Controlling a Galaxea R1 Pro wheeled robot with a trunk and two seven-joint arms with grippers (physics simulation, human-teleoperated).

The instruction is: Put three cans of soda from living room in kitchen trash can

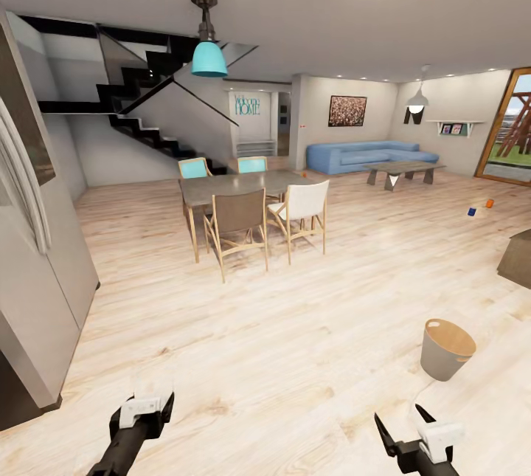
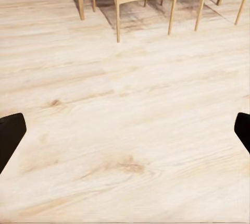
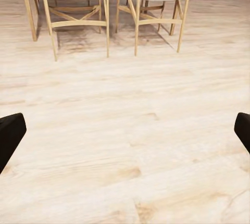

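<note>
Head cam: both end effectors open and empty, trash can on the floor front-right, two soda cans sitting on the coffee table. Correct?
Not quite. In the head view the orange can and blue can sit on the wood floor, right of the coffee table, not on it. The rest holds: left end effector and right end effector open and empty, trash can front-right.

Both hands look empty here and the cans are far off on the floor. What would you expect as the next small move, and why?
Probably drive the base forward and to the right, toward the blue can and the orange can lying on the wood floor near the coffee table. The left hand and right hand are open and hold nothing, and the cans lie well beyond reach.
</note>
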